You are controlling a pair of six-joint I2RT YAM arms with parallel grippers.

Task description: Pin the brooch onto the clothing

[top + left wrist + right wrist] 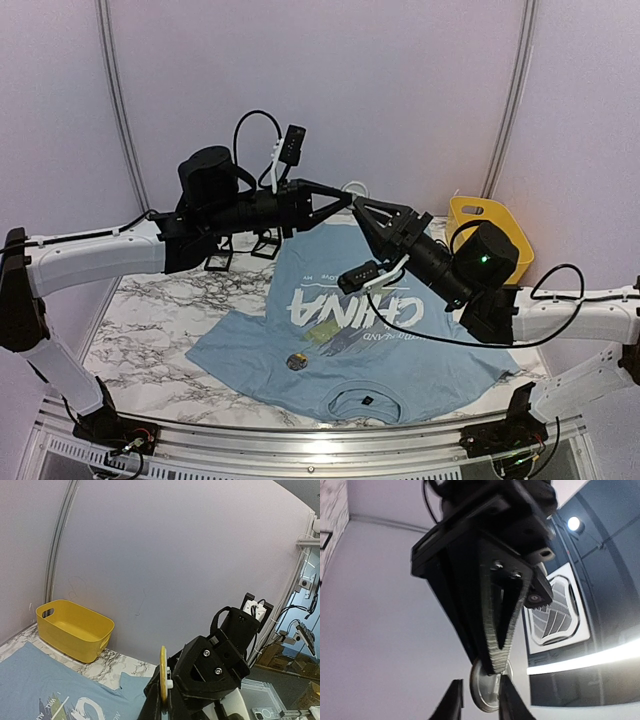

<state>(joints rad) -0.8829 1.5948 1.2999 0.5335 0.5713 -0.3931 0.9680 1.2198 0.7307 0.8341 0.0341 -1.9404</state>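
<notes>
The clothing (400, 350), a light blue T-shirt with white "CHINA" lettering, lies flat on the marble table; a corner of it (30, 680) also shows in the left wrist view. Both grippers meet tip to tip in the air above its far edge. My left gripper (343, 200) (164, 701) is shut on the brooch (163, 672), a thin yellow disc seen edge-on with a white clasp behind it. In the right wrist view the brooch's silver back (482, 695) sits between the parted fingers of my right gripper (481, 702) (360, 208), which is open.
A small round object (296, 361) lies on the shirt near its chest print. A yellow basket (490, 225) (75, 627) stands at the back right of the table. Two small black stands (220, 262) sit at the back left.
</notes>
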